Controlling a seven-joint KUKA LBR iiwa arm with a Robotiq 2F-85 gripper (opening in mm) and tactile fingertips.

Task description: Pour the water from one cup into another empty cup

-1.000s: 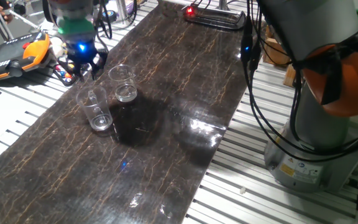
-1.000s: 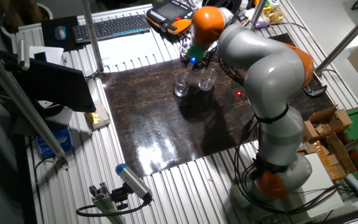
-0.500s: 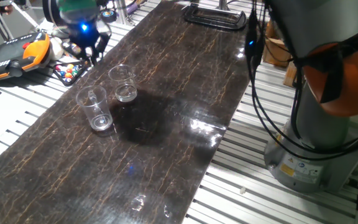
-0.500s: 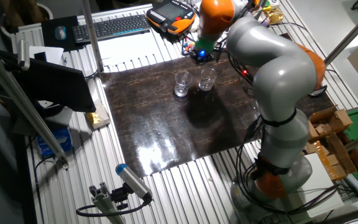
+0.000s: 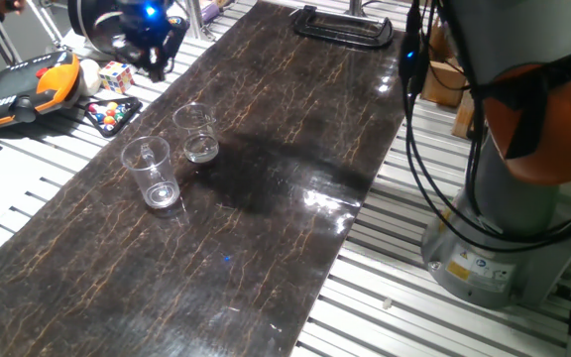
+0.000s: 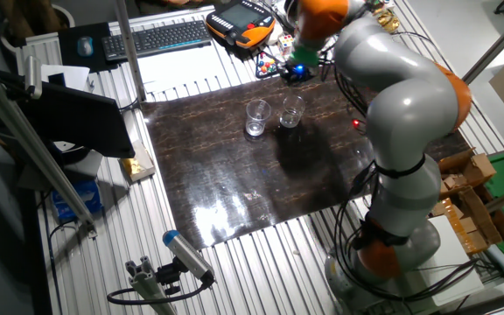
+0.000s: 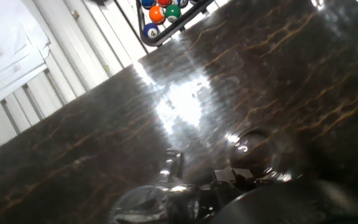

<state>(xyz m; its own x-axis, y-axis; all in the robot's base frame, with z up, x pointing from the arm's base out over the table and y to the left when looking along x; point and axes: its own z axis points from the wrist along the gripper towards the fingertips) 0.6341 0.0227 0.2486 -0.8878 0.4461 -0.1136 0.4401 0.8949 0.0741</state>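
Two clear plastic cups stand upright and side by side on the dark marbled mat [image 5: 266, 238]. The taller tapered cup [image 5: 149, 174] [image 6: 256, 118] with the thick base is the nearer one. The shorter cup [image 5: 198, 134] [image 6: 291, 112] has faint marks on its wall, and a little clear water seems to lie in its bottom. My gripper [image 5: 152, 50] [image 6: 297, 74] hangs above the mat's far left edge, well clear of both cups. Its fingers look spread and hold nothing. In the hand view both cups show only as blurred clear shapes [image 7: 247, 155] at the bottom.
Beside the mat's far left edge lie an orange teach pendant [image 5: 28, 84], a puzzle cube [image 5: 117, 76] and a tray of small coloured balls [image 5: 112, 111] [image 7: 163, 12]. A black clamp [image 5: 345, 25] sits at the far end. Cables [image 5: 414, 149] hang by the robot base [image 5: 504, 238].
My gripper has risen and drawn back from just behind the cups toward the far left edge of the mat. Neither cup has moved.
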